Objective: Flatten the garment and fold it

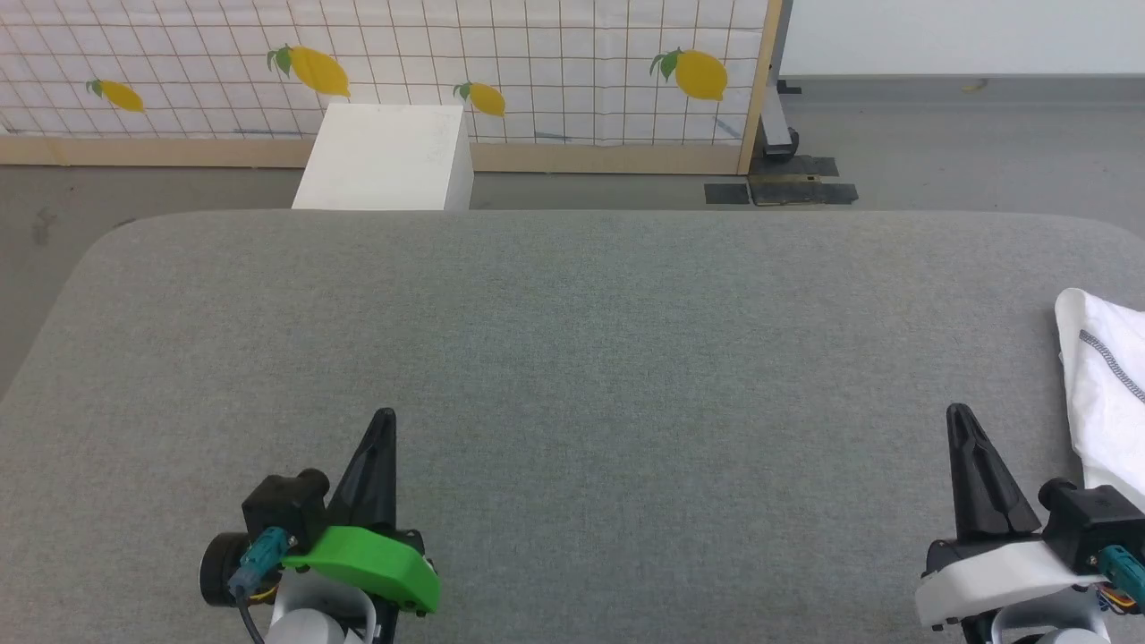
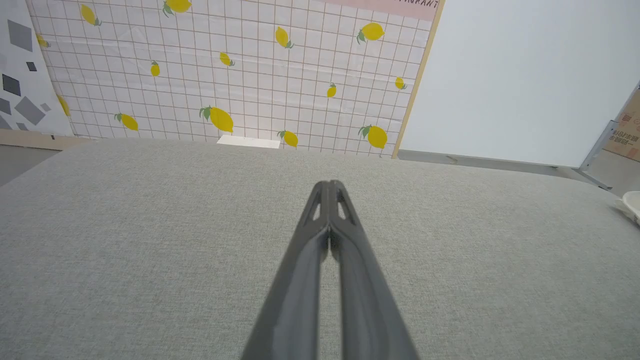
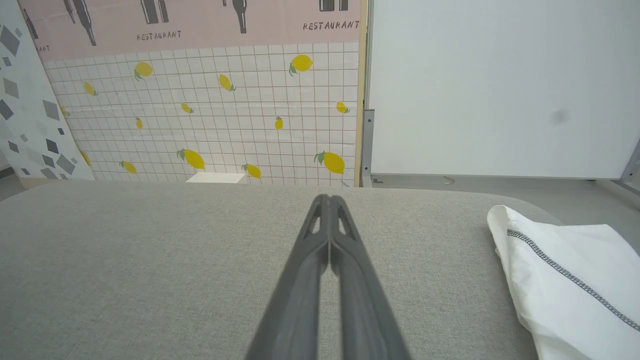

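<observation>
The garment, white thin fabric with a dark zigzag seam, lies bunched at the right edge of the grey padded table; most of it runs out of the head view. In the right wrist view the garment sits to the right of the fingers, apart from them. My right gripper is shut and empty, just left of the cloth. My left gripper is shut and empty at the lower left, far from the cloth. Both grippers' fingers meet at their tips in the wrist views.
A rigid white box stands on the floor behind the table's far edge. A lemon-patterned tiled panel backs the scene, with a wheeled stand foot to its right. The table's corners are rounded.
</observation>
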You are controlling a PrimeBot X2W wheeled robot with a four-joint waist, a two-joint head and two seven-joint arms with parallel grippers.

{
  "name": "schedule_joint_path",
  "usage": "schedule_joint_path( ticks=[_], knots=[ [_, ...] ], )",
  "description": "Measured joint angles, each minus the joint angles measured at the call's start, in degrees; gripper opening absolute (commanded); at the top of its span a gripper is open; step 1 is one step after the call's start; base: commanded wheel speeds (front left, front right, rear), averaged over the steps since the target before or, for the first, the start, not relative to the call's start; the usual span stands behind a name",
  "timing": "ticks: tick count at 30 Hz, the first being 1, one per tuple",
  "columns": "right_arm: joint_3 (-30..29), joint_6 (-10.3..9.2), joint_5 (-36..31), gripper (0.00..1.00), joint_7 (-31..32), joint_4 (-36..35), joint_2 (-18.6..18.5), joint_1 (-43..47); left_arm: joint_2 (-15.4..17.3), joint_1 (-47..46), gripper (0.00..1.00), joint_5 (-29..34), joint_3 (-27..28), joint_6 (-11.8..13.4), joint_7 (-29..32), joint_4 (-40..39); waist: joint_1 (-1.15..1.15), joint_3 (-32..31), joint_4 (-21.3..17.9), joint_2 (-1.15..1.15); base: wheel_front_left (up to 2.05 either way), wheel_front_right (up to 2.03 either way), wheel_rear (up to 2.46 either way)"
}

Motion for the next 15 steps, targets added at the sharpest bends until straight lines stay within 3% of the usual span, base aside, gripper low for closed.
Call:
schedule_joint_path(
  ticks=[15],
  knots=[
    [0.3, 0.00, -0.1, 0.00, 0.9, -0.1, 0.0, 0.0, 0.0, 0.0, 0.00, 0.4, 0.1, 0.2, 0.9, -0.8, 0.00, 0.0, 0.0, 0.00, 0.00, 0.00, 0.00]
  ],
)
